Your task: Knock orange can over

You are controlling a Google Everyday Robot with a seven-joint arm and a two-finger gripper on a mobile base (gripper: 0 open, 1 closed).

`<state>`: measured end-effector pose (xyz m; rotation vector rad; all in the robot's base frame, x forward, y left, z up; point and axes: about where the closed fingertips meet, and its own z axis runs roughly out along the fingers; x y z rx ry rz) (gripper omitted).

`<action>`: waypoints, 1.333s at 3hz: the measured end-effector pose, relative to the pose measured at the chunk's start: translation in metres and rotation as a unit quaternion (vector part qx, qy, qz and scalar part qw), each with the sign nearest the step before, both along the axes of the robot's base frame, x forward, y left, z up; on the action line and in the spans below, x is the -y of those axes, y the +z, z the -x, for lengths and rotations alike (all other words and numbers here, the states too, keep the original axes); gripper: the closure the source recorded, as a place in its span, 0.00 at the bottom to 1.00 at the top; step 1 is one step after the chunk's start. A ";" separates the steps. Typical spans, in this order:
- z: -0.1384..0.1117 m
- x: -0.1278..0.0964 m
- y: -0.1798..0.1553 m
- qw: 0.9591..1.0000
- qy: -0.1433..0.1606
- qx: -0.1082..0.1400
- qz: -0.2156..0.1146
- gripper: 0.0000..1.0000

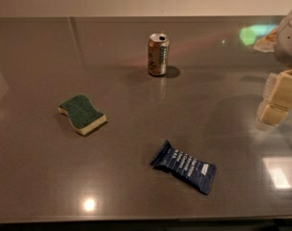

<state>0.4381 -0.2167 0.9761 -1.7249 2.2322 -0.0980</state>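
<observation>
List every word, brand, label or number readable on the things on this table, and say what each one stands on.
No text here reads clearly.
On the slim orange-tan metal can: pale mottled print, too blurred to read.
On the dark blue foil snack wrapper: rows of white lettering, too small to read.
On the green-topped yellow sponge: no text.
On the cream-coloured pincer, at the right edge, right of the can: no text visible.

Upright orange can, claw well right.
</observation>
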 end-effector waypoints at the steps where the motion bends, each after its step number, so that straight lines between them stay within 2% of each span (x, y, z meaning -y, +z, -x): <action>1: 0.000 0.000 0.000 1.000 0.000 0.000 0.000 0.00; 2: -0.013 -0.003 0.002 0.999 0.003 0.008 -0.034 0.00; 3: -0.043 -0.010 0.000 0.996 0.001 0.022 -0.092 0.00; 4: -0.079 -0.022 -0.007 0.990 -0.004 0.035 -0.139 0.00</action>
